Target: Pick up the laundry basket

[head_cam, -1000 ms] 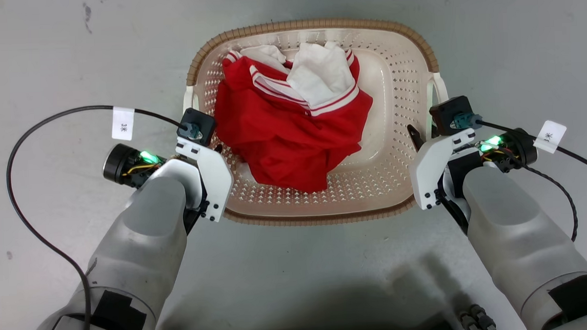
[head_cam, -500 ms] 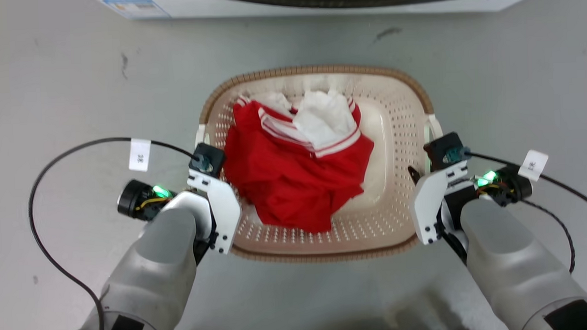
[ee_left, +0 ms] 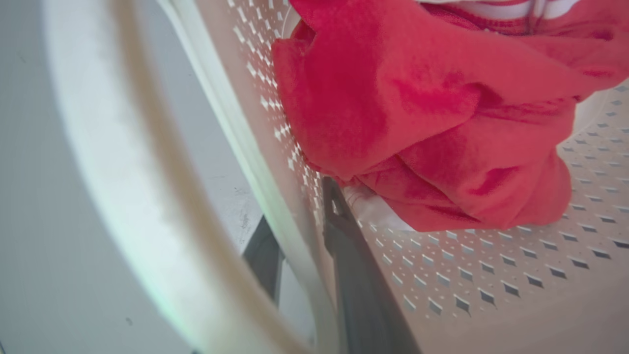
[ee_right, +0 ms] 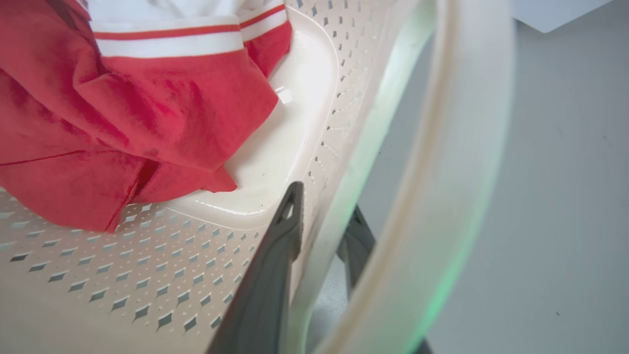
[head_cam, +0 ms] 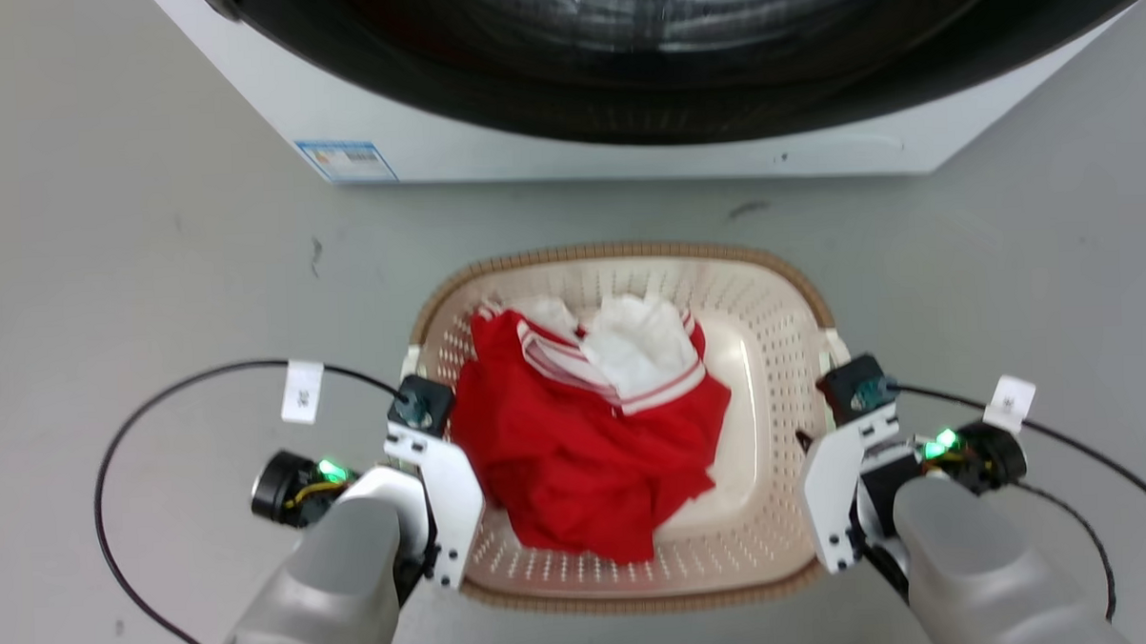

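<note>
The laundry basket (head_cam: 628,254) is cream-white and perforated, with a brown woven-look rim, and is held up off the grey floor between my two arms. A crumpled red and white garment (head_cam: 582,446) lies inside it. My left gripper (head_cam: 432,430) is at the basket's left side. In the left wrist view the left gripper (ee_left: 300,231) has one dark finger (ee_left: 346,255) inside the wall and the other outside, shut on that wall. My right gripper (head_cam: 818,428) is at the right side. The right gripper (ee_right: 322,221) clamps the right wall the same way, beside the white handle (ee_right: 442,196).
A white washing machine (head_cam: 567,151) with a dark round door opening (head_cam: 678,61) stands just beyond the basket. Black cables (head_cam: 120,452) with white tags loop out from both wrists over the floor.
The camera has risen: the washing machine has come into view at the top, and basket and arms look smaller and lower. Both grippers keep the same hold on the basket's sides.
</note>
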Controlling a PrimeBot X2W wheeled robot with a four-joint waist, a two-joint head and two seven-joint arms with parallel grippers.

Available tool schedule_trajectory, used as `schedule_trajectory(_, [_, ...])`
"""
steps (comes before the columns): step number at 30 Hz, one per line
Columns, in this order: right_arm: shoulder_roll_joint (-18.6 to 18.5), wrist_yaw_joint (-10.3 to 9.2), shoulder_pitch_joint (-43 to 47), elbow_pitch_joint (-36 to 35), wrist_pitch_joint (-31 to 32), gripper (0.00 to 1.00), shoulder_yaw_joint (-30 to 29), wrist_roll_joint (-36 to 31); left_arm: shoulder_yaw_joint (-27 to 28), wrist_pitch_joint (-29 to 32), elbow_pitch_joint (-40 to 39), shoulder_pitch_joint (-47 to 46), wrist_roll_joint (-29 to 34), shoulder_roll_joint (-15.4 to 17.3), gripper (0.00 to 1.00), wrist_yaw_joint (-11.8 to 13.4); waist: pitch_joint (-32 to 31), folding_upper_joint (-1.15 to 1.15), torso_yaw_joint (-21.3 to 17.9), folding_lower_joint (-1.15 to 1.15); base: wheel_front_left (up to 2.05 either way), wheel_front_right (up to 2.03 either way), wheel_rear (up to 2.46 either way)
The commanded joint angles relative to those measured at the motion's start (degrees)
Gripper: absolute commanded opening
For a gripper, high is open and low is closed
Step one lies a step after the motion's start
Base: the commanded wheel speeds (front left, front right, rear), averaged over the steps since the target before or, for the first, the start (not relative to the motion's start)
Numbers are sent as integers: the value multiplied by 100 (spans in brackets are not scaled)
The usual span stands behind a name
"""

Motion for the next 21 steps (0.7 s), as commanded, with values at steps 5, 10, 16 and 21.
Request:
schedule_trajectory(5, [-26, 14, 406, -37, 151, 0, 272, 141, -182, 188, 8, 405, -141, 14, 0, -1, -791, 0, 88, 1, 0, 0, 0])
schedule_trajectory(10, [-23, 15, 651, -150, 340, 0, 558, 363, -294, 377, 9, 656, -324, 23, 0, -1, -1222, 0, 69, 1, 0, 0, 0])
schedule_trajectory(16, [-16, 15, 834, -211, 547, 0, 886, 639, -464, 618, 7, 841, -563, 20, 0, -1, -1633, 0, 59, 1, 0, 0, 0])
schedule_trajectory(21, [-13, 15, 966, -246, 670, 0, 1125, 886, -623, 789, -43, 955, -770, 59, 0, -1, -1936, 0, 54, 1, 0, 0, 0])
